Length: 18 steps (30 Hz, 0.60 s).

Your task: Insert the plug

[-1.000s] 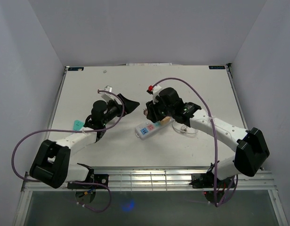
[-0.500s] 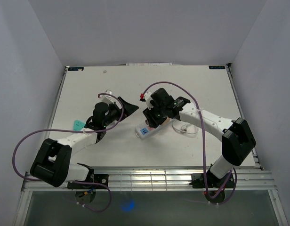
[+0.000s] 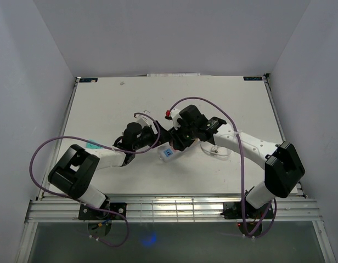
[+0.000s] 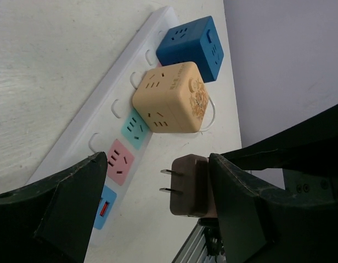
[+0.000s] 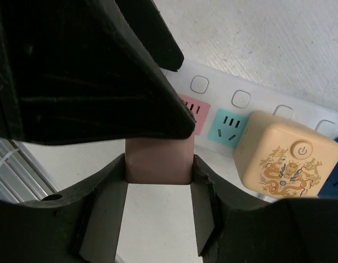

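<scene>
Bright, even overhead light; soft shadows; right hand [image 5: 158, 164] dark, slightly blurred close up.

A power symbol [image 5: 301, 149] marks the beige cube [image 5: 276, 164]; no lettering legible.

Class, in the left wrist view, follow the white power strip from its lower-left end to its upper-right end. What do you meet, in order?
blue switch panel → pink socket → teal socket → beige cube adapter → blue cube adapter
</scene>
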{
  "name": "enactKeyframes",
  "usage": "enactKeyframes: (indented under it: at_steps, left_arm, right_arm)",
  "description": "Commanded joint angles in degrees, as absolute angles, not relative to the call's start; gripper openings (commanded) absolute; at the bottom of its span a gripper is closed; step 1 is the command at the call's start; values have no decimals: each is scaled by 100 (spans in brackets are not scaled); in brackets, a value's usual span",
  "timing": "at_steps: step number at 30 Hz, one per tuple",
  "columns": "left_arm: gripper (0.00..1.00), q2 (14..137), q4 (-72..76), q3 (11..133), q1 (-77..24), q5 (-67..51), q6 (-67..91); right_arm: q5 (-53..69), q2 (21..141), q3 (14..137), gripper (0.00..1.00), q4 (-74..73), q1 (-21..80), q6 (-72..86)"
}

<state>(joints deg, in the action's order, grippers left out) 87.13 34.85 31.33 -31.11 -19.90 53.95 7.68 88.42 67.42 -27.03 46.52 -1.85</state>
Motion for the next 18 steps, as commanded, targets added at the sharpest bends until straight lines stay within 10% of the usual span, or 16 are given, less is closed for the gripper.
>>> enactKeyframes:
  at_steps: [1, 18]
  left_arm:
    - [85, 8613, 3674, 3331, -3278, -2004, 5194]
    - [82, 8675, 3665, 3252, -3375, -1890, 5405]
  right_arm:
    - [782, 8701, 6776, 8, -2312, 4676, -141]
    - [220, 7410, 5731, 8, -695, 4667, 422]
